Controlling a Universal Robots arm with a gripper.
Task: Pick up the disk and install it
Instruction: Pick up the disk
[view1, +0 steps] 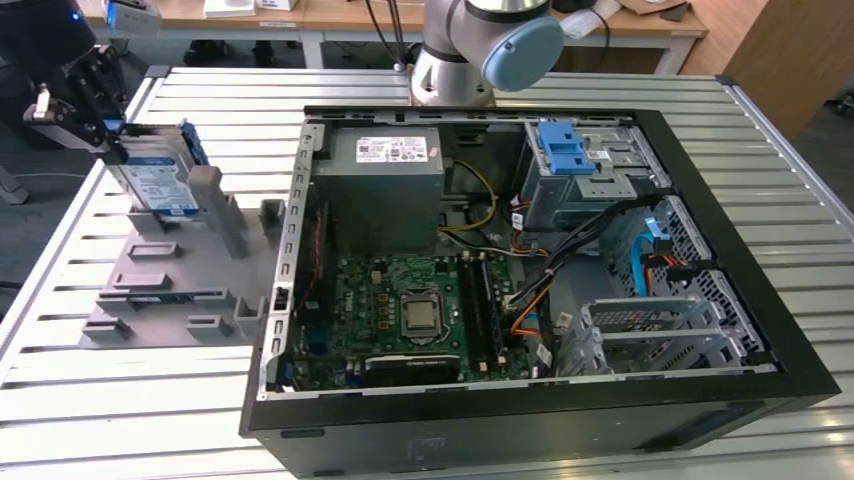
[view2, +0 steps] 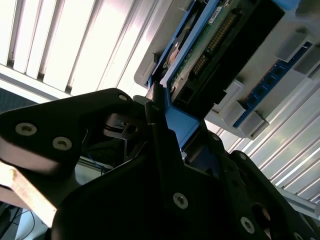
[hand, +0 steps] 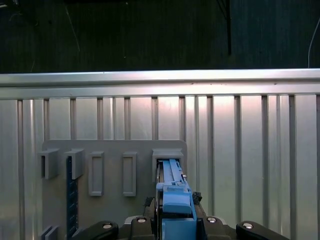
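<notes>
Exterior view, taken from its left: the gripper (view1: 110, 140) is located well to the left of the computer case (view1: 534, 430). Its fingers (view2: 156, 120) are judged to be clamped on the blue rail at the upper end of the disk (view1: 158, 185). The disk is held upright on edge, with its lower end seated in a slot of the grey fixture (view1: 167, 285), just left of the case.

Hazards:
- If the disk is drawn off the slot axis, it may bind and the fixture may be dragged along.
- Because only a narrow plastic rail is gripped, the disk may pivot or slip.
- Inside the case, the drive bay (view1: 587, 170) is crowded by loose cables (view1: 607, 235); the disk could be snagged on them or entered askew.
</notes>
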